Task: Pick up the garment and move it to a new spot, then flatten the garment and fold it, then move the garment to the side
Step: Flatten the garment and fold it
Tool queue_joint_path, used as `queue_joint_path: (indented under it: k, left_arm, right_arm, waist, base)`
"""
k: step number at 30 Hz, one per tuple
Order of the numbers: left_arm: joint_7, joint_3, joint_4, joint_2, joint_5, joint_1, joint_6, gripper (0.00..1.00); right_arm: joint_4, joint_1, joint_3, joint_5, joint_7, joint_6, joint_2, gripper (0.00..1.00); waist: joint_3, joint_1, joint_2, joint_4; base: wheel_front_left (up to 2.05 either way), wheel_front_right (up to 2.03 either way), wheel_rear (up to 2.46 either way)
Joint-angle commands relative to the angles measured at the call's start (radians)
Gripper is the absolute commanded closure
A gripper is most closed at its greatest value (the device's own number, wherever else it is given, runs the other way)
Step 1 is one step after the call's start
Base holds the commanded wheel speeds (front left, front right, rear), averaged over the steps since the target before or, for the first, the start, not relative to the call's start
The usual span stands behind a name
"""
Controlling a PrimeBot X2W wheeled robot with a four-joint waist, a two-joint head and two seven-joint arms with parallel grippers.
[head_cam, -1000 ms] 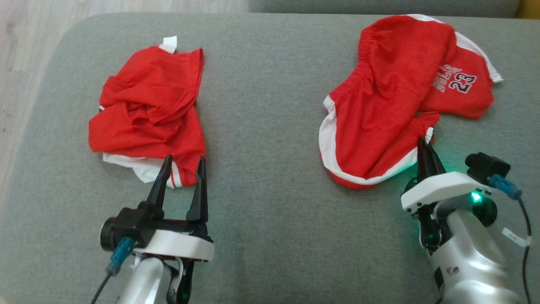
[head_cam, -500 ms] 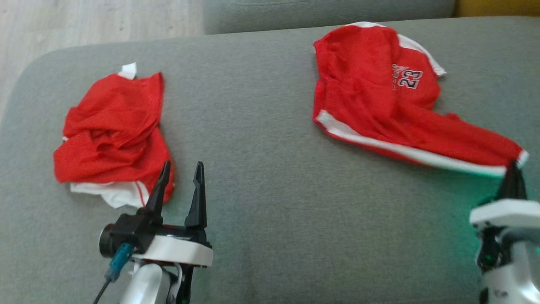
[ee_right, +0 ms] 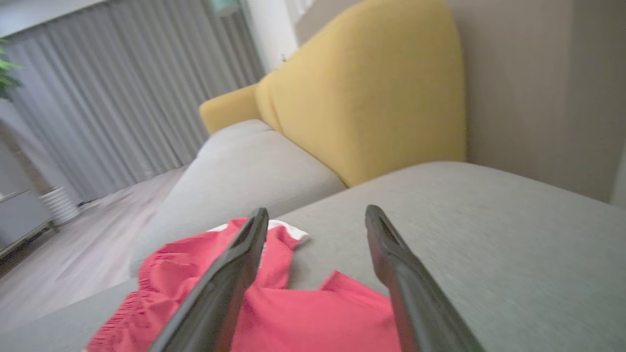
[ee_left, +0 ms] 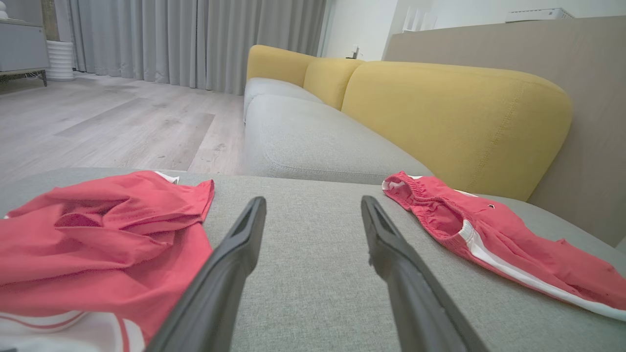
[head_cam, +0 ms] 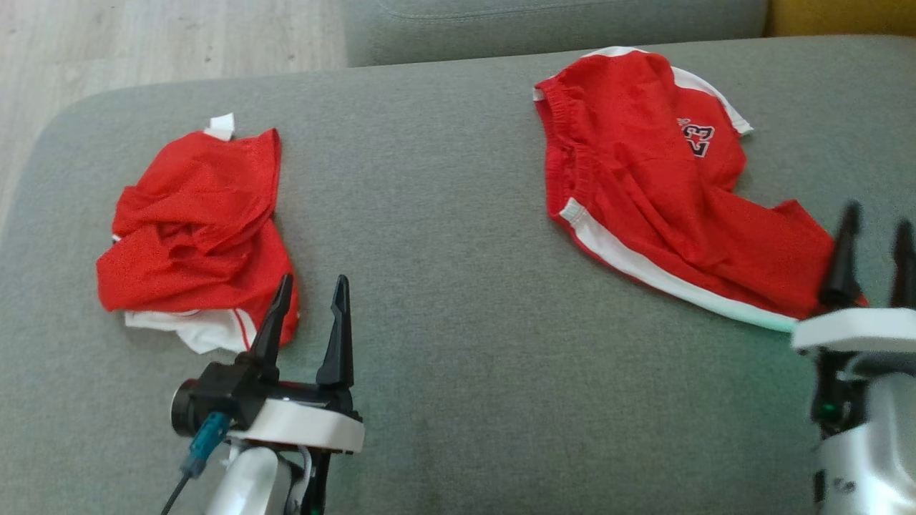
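Red shorts [head_cam: 665,207] with white side stripes and a "23" print lie stretched out at the right of the grey cushion [head_cam: 444,236], also seen in the left wrist view [ee_left: 494,234] and right wrist view [ee_right: 274,303]. My right gripper [head_cam: 874,227] is open at the shorts' near right corner, with nothing between its fingers [ee_right: 230,274]. A crumpled red and white garment [head_cam: 193,229] lies at the left [ee_left: 98,239]. My left gripper [head_cam: 312,282] is open just right of its near edge, empty.
A yellow sofa back [ee_left: 455,122] and another grey seat cushion [ee_left: 313,142] stand beyond the cushion. Wood floor [head_cam: 164,36] lies past its far left edge. Bare cushion stretches between the two garments.
My right gripper pulled a corner of the shorts to the right, stretching them out, then opened and let go. The head camera shifted; the left gripper and left garment stayed put.
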State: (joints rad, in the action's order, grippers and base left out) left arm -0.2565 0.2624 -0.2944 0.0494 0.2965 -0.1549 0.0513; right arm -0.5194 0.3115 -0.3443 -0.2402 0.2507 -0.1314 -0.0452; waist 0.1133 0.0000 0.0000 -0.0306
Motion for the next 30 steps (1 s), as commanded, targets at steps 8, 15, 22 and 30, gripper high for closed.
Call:
queue_joint_path:
  k: [8, 15, 22, 30]
  left_arm:
    - [-0.005, -0.009, 0.022, 0.001, 0.001, -0.024, -0.004, 0.0]
    - [-0.005, 0.004, 0.024, 0.001, -0.002, -0.045, 0.001, 0.0]
    - [-0.005, 0.032, 0.023, 0.001, 0.013, -0.07, 0.001, 0.0]
    - [-0.005, 0.044, 0.03, 0.001, 0.031, -0.098, -0.006, 0.0]
  right_arm:
    - [0.206, -0.092, 0.349, 0.048, 0.011, 0.001, -0.005, 0.0]
    - [0.098, -0.005, 0.494, 0.155, -0.086, 0.001, -0.005, 0.0]
    - [-0.068, 0.113, 0.45, 0.326, -0.153, 0.001, -0.005, 0.0]
    - [-0.189, 0.2, 0.382, 0.422, -0.164, 0.001, -0.005, 0.0]
  waist:
    - [0.0, 0.0, 0.0, 0.049]
    - [0.051, 0.0, 0.0, 0.104]
    - [0.096, 0.0, 0.0, 0.158]
    - [0.135, 0.0, 0.0, 0.205]
  base:
    - [0.0, 0.0, 0.0]
    - [0.0, 0.0, 0.0]
    - [0.0, 0.0, 0.0]
    - [0.0, 0.0, 0.0]
